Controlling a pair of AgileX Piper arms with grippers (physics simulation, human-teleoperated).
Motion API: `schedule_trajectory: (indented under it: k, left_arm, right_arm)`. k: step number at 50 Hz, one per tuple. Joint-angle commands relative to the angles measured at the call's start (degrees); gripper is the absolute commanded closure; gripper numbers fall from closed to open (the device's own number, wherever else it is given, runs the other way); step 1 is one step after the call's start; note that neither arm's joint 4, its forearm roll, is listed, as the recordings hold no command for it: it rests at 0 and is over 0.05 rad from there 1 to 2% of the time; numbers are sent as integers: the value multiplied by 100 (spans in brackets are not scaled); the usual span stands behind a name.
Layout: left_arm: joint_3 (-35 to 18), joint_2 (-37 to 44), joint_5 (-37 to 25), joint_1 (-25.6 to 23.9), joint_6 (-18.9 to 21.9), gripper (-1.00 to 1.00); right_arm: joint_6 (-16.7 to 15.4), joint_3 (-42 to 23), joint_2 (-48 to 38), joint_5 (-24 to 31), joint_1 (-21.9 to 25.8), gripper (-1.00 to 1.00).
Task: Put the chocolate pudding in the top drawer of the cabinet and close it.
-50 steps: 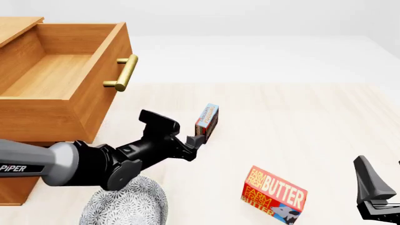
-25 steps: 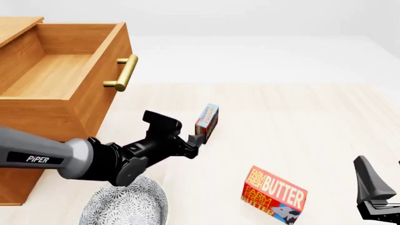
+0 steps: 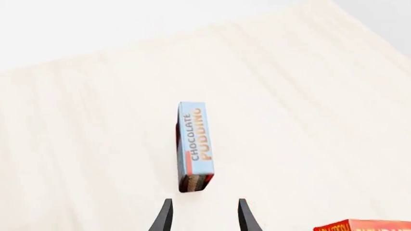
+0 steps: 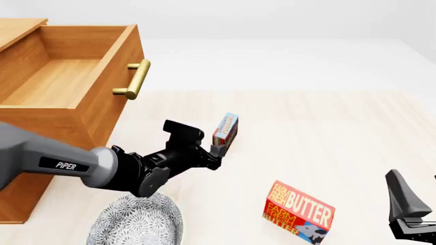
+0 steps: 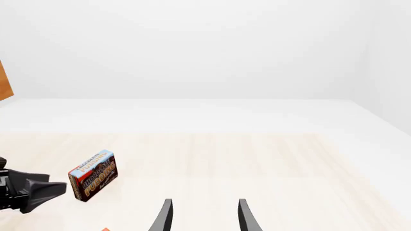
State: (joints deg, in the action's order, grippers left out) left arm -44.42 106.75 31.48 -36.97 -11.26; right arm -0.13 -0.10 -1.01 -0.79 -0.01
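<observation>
Brown-and-blue chocolate pudding stands on edge on the surface, just ahead of the left gripper, jaws apart; right gripper likewise apart.

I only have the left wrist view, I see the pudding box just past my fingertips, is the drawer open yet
Observer: Yes. In the front view the top drawer is pulled out and nothing shows inside it.
Operator: Where's the drawer from the pudding?
Observer: The chocolate pudding stands on edge to the right of the drawer front, nearer the camera.
Operator: Is the right arm in my way?
Observer: No. The right gripper sits at the table's near right, open, to the right of the butter box.
</observation>
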Motion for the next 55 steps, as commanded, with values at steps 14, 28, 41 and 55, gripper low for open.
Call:
schedule_trajectory:
  k: [14,28,41,55]
  left_arm:
    - [-338,299,-66,141,18,-100]
    - [-696,519,-229,83,-37,-100]
    - [-793,644,-205,134,-53,-100]
    - [-876,899,-27,136,-182,-100]
  right_arm:
    - [0,0,0,0,0,-100]
    - [0,0,0,0,0,-100]
    - [0,0,0,0,0,-100]
    - [0,0,0,0,0,-100]
